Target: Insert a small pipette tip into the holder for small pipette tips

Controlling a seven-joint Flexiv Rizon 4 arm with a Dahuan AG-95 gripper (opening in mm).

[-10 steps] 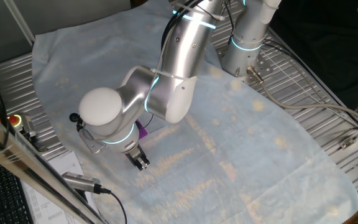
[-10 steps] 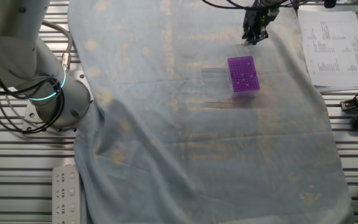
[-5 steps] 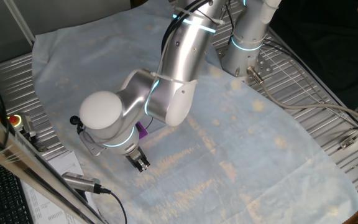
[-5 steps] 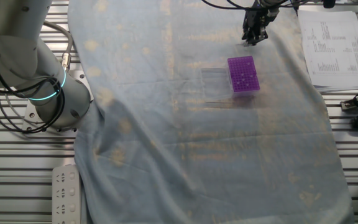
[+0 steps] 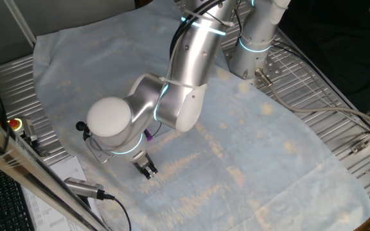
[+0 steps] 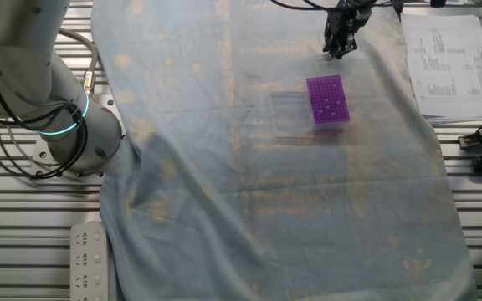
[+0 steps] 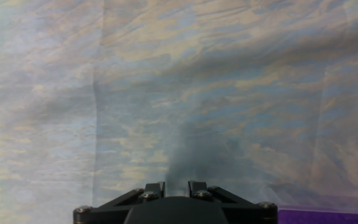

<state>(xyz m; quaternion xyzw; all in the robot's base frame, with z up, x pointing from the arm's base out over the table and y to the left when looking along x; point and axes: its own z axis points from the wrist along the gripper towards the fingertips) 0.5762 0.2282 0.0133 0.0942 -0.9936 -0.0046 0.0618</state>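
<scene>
The holder for small pipette tips [image 6: 325, 99] is a flat purple block with a grid of pale holes, lying on the pale blue cloth. In one fixed view only a purple sliver [image 5: 148, 134] shows behind the arm. In the hand view its purple edge [image 7: 328, 216] shows at the bottom right. My gripper [image 6: 339, 46] hangs above the cloth just beyond the holder's far end, pointing down; it also shows in both fixed views [image 5: 148, 171] and in the hand view [image 7: 176, 185]. Its fingers stand close together. No pipette tip shows between them.
A faint clear rectangle [image 6: 287, 102] lies on the cloth beside the holder. Paper sheets [image 6: 442, 58] lie off the cloth's edge. The arm's base [image 6: 65, 125] stands on the metal grid table. A small camera is mounted near the front edge.
The arm's elbow and wrist have shifted slightly in one fixed view. The gripper stays over the same spot beyond the holder. The holder has not moved.
</scene>
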